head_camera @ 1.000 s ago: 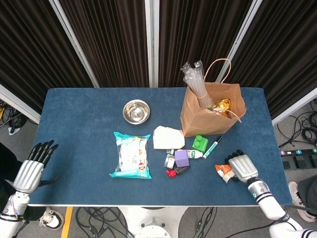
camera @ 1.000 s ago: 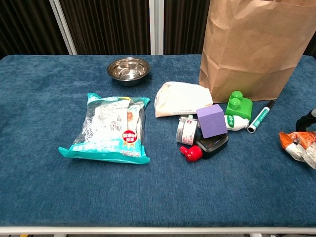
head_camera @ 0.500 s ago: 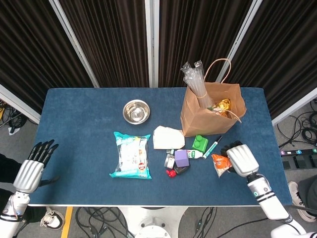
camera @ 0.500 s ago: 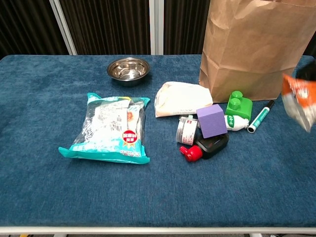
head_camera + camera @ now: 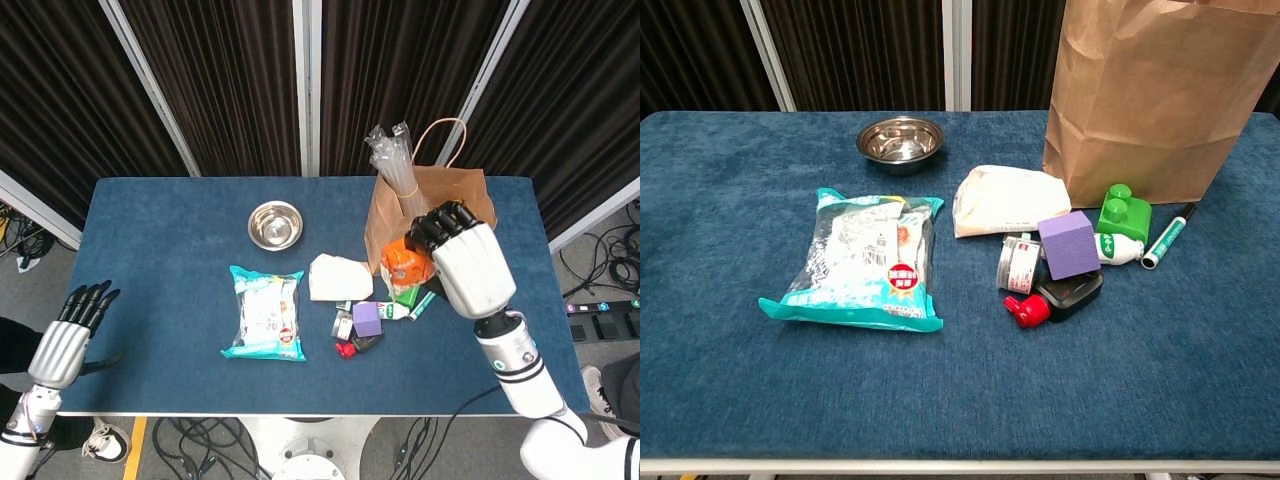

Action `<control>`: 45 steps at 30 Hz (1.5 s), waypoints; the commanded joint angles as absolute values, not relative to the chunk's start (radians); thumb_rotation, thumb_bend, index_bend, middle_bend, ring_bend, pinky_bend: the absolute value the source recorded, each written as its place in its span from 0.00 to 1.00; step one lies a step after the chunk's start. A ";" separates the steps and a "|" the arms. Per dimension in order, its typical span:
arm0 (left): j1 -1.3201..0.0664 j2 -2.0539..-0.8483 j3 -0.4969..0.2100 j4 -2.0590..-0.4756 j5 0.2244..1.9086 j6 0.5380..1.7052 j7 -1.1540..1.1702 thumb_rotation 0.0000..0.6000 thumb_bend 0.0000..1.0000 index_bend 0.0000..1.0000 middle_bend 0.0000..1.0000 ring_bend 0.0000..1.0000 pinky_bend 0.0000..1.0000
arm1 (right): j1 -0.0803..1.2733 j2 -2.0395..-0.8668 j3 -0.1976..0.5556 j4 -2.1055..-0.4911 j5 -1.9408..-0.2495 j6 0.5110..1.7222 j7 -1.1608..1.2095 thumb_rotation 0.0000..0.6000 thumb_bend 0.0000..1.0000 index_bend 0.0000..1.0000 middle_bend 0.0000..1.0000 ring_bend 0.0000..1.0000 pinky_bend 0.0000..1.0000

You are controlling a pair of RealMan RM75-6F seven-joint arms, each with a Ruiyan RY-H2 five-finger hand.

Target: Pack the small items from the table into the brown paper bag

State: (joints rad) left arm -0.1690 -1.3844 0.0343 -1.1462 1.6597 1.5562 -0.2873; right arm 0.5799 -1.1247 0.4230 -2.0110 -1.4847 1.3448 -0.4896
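Note:
In the head view my right hand (image 5: 462,262) is raised in front of the brown paper bag (image 5: 470,195), gripping an orange snack packet (image 5: 404,263). The bag (image 5: 1155,100) stands upright at the back right with clear tubes (image 5: 392,160) sticking out. On the table lie a white pouch (image 5: 1005,200), a green block (image 5: 1124,210), a purple cube (image 5: 1068,244), a black-capped marker (image 5: 1168,236), a small tin (image 5: 1016,263), a black case (image 5: 1072,290) and a red piece (image 5: 1026,309). My left hand (image 5: 68,332) hovers open off the table's front left corner.
A steel bowl (image 5: 900,139) sits at the back middle. A large teal snack bag (image 5: 865,259) lies left of the small items. The blue table (image 5: 730,180) is bordered by dark curtains behind.
My right hand lifted the orange packet from the table's front right and carried it up and left, in front of the bag; it has left the chest view. The left hand stayed put.

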 commanded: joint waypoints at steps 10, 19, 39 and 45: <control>-0.168 -1.400 0.038 -1.117 1.660 1.555 -0.310 1.00 0.06 0.10 0.07 0.00 0.05 | 0.643 -1.246 0.480 -1.723 -1.253 1.413 -0.647 1.00 0.27 0.73 0.54 0.45 0.39; -0.168 -1.410 0.041 -1.097 1.654 1.544 -0.314 1.00 0.06 0.10 0.07 0.00 0.05 | 0.675 -1.324 0.459 -1.539 -1.166 1.367 -0.601 1.00 0.28 0.73 0.54 0.45 0.38; -0.179 -1.425 0.036 -1.063 1.633 1.506 -0.329 1.00 0.06 0.10 0.07 0.00 0.05 | 0.754 -1.322 0.469 -1.477 -0.916 1.110 -0.548 1.00 0.00 0.14 0.13 0.00 0.00; -0.178 -1.425 0.036 -1.067 1.635 1.511 -0.327 1.00 0.06 0.10 0.07 0.00 0.05 | 0.740 -1.297 0.474 -1.528 -0.967 1.163 -0.472 1.00 0.00 0.11 0.11 0.00 0.00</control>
